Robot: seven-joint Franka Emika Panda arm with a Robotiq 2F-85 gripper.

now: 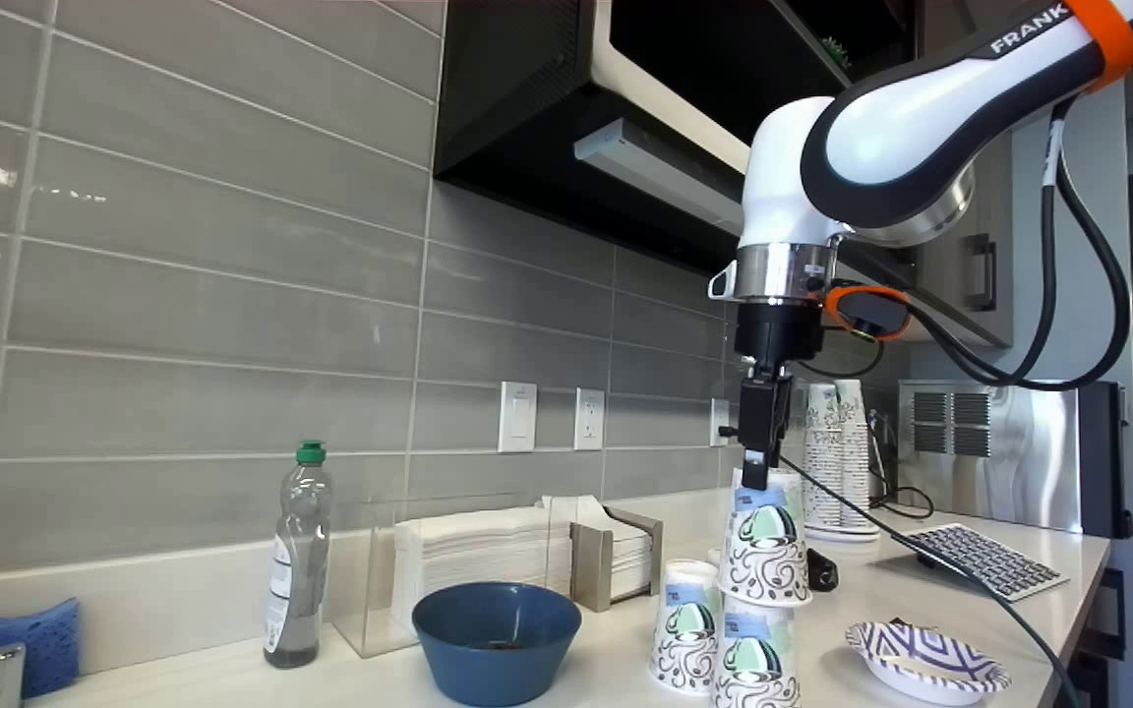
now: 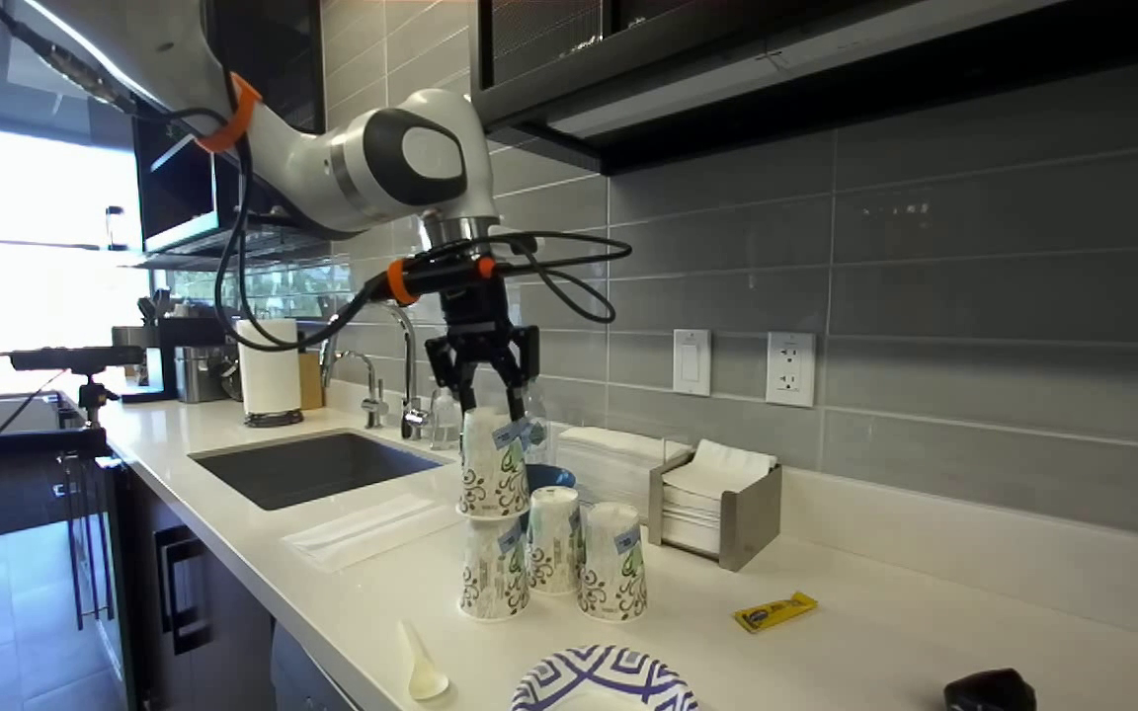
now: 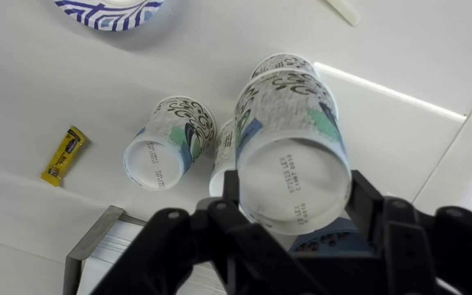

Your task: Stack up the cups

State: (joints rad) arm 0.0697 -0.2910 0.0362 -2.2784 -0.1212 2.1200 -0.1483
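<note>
The pincer (image 3: 294, 182) grips the upper cup (image 1: 768, 549) near its bottom end, one finger on each side. This cup is upside down, right above the lower cup (image 2: 495, 575), which is also upside down; whether the rim touches it or hangs a little over it, I cannot tell. I judge the step is to lower it, best straight and slowly, so that the wide rim passes evenly around the narrow bottom. The squeeze should be gentle, because the thin wall probably bends. I would loosen only when the cup sits level, then rise vertically. The middle cup (image 2: 554, 543) and the outer cup (image 2: 612, 565) stand close by on the table (image 2: 875, 632), so any sideways move could knock them.
</note>
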